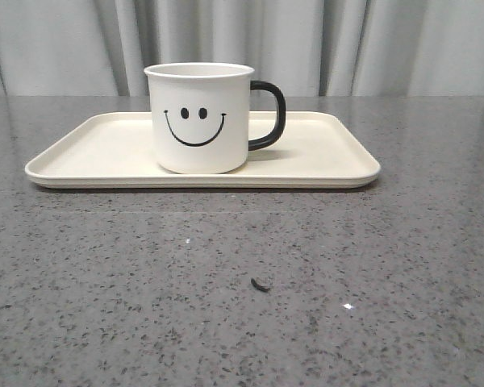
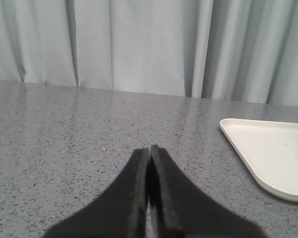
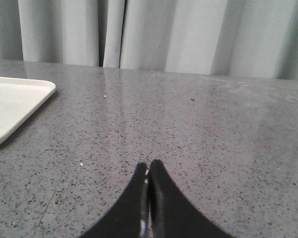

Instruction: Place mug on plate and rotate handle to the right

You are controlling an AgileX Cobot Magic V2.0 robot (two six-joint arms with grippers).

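White smiley-face mug (image 1: 200, 118) stands upright on cream rectangular plate (image 1: 323, 165), glossy black loop handle (image 1: 269, 115) pointing right. Task looks done; next: nothing but idle. Left claw (image 2: 149, 149) & right claw (image 3: 148, 165) pinched together, empty, over grey speckled bench (image 1: 242, 282).

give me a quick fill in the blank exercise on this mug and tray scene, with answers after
1. The mug stands upright on the ____.
2. In the front view the handle points to the ____.
3. The black print on the mug's side is a ____ face.
4. The left tool and the right tool are both ____ and hold nothing.

Missing words: plate; right; smiley; shut
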